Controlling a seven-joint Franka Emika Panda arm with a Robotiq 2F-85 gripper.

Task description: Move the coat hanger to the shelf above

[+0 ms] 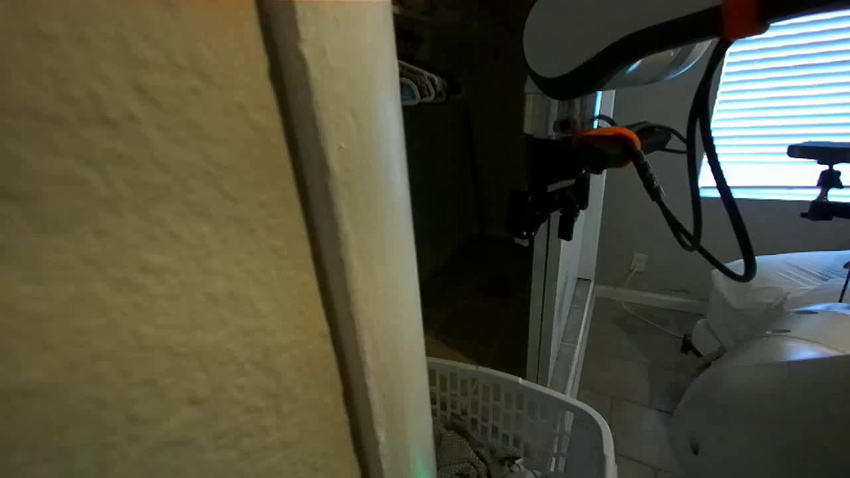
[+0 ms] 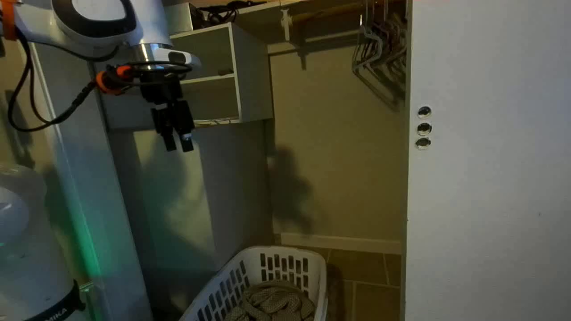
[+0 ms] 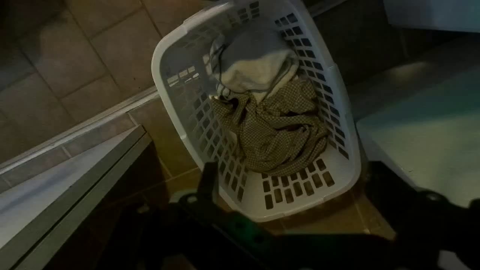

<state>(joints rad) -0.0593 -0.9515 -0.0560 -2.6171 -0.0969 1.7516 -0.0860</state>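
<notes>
Pincer (image 2: 179,147): you have it wide and pointing down; in the wrist view its fingers (image 3: 208,183) stand well apart, with part of the basket (image 3: 347,172) showing between them.
Coat hanger: you cannot tell for certain which thing is meant; what you can recognise as hangers (image 2: 380,49) hangs bunched on the rod (image 2: 328,14), far right in an exterior view, a pale one in front of darker ones.
Shelves (image 2: 253,73): upper and lower openings, left of the hangers and beyond your arm (image 2: 149,22); a small dark object (image 2: 225,72) sits on the upper, thin strands (image 2: 218,121) run along the lower's front edge, both too small to make out.
Cables (image 2: 225,12): a dark tangle above the shelves.
Basket: white, on the tiled floor (image 2: 370,272), lower than your pincer.
Brown checked cloth (image 3: 281,135): in the basket, touching a pale cloth (image 3: 255,67).
Door (image 2: 482,200): white, near right in an exterior view, three round fittings (image 2: 424,128) in a column by its left edge.
Window (image 1: 777,113): bright blinds, far right in an exterior view.
</notes>
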